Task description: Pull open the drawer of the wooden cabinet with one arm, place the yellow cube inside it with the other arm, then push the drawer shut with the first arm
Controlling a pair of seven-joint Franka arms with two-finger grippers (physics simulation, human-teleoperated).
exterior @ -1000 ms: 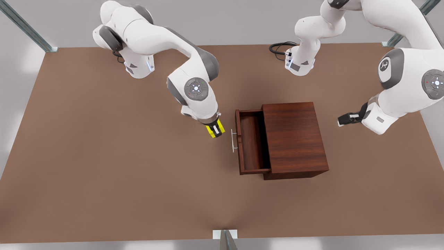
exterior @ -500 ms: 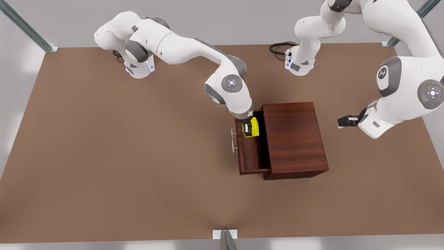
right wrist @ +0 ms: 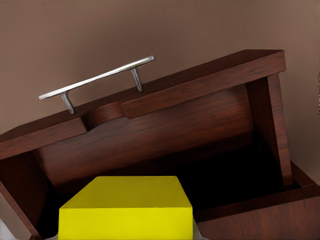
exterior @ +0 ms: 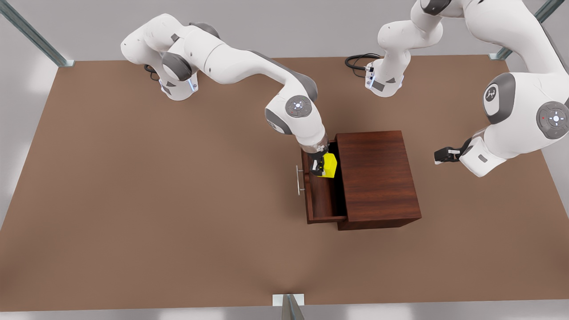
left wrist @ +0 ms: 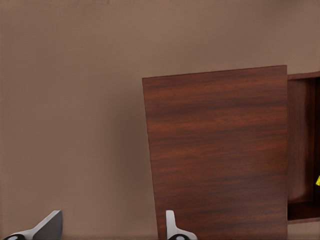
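The right arm reaches out long and low from its base, its wrist bent down so the right end effector (exterior: 318, 168) pinches the yellow cube (exterior: 329, 166) over the open drawer (exterior: 321, 195) of the wooden cabinet (exterior: 378, 178). The left end effector (exterior: 440, 155) waits beside the cabinet's far side above the worktop (exterior: 133, 200), fingers (left wrist: 47, 226) spread apart.

- Left gripper (left wrist: 112, 231): two fingertips (left wrist: 47, 226) spread apart above the brown tabletop (left wrist: 70, 100).
- Wooden cabinet (left wrist: 217, 150): flat top ahead of the gripper.
- Drawer (left wrist: 302, 150): pulled out beyond the cabinet.
- Yellow cube (left wrist: 318, 181): a sliver inside the drawer.
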